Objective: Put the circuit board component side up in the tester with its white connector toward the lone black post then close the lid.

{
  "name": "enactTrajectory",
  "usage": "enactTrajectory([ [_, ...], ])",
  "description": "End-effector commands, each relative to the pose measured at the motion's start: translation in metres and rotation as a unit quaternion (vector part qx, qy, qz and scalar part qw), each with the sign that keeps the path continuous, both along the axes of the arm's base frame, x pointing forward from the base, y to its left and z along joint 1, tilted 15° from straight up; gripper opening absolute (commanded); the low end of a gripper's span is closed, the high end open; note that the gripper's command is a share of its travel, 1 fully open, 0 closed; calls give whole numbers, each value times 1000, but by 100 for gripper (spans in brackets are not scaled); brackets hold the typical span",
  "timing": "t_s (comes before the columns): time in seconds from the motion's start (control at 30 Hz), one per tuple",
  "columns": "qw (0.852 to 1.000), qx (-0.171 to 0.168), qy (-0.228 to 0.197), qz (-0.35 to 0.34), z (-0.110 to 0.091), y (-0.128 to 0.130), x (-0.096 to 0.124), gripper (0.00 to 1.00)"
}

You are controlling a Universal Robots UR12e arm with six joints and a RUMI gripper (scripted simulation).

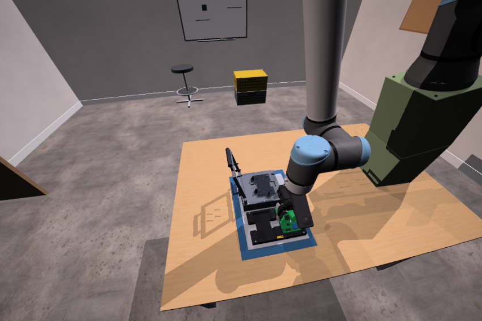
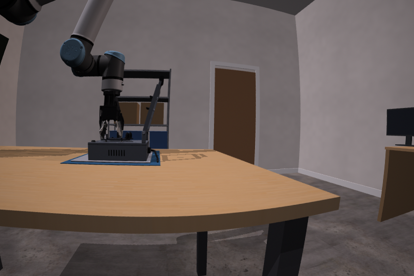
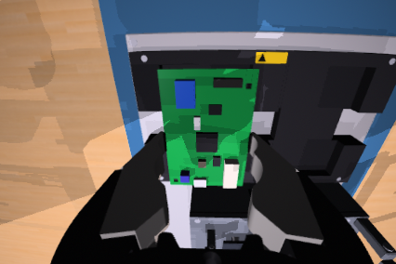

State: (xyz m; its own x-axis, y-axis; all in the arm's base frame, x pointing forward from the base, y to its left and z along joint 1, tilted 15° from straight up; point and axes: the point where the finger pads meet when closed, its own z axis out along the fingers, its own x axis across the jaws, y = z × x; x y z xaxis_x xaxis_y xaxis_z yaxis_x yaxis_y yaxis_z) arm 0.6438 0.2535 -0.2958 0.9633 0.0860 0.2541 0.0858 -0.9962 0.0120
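Circuit board (image 1: 288, 221) (image 3: 207, 123), component side up, in claw (image 1: 290, 215) (image 2: 111, 135) (image 3: 206, 133)

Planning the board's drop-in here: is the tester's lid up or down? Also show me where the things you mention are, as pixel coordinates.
Up: the lid (image 1: 233, 170) (image 2: 152, 110) stands steeply above the tester (image 1: 261, 204) (image 2: 117, 151), its top face exposed.

Glows warm on the tabletop (image 1: 207, 159) (image 2: 181, 185) (image 3: 15, 163); falls dim on the dark grey wall (image 1: 127, 45); casts hard, jagged-edged shadows across the wood.

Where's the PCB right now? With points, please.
Wrist view: the green board (image 1: 289, 222) (image 3: 209, 116) sits between the hand's fingers, over the left part of the black tray (image 1: 262, 227) (image 3: 303, 98), left of the yellow warning label (image 1: 279, 236) (image 3: 271, 58).
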Motion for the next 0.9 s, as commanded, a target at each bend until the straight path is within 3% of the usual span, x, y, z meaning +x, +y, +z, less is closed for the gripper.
enactTrajectory([
  [0.0, 1000, 0, 1, 0, 5, 0, -3, 39],
  [0.87, 1000, 0, 1, 0, 10, 0, -4, 39],
])
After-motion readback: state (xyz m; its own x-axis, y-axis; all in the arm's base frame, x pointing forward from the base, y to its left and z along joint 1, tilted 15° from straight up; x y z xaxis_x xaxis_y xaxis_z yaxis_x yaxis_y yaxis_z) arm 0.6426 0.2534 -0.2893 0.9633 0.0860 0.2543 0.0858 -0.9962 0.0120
